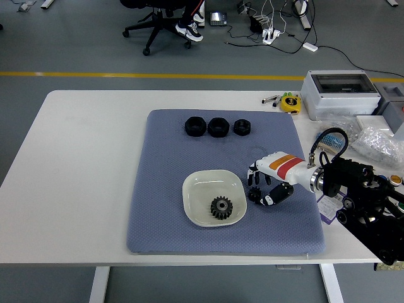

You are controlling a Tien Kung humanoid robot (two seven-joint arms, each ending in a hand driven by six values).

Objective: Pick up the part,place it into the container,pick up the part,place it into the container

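A white bowl (pixel 192 189) sits on the blue-grey mat (pixel 164 189) and holds one black gear (pixel 221 207). Just right of the bowl a small black gear (pixel 254 195) lies on the mat. My right hand (pixel 262 187) comes in from the right and is curled over this small gear, with its fingers (pixel 254 173) above it and the thumb (pixel 273 196) at its right side. The gear is partly hidden by the fingers and still touches the mat. Three black ring-shaped parts (pixel 218 127) lie in a row at the mat's far side. My left hand is out of view.
A grey-white box (pixel 341 93), a yellow tape measure (pixel 290 102) and plastic bags (pixel 379 142) lie at the table's right side. My right forearm (pixel 366 202) hangs over the table's right front corner. An office chair stands on the floor beyond the table.
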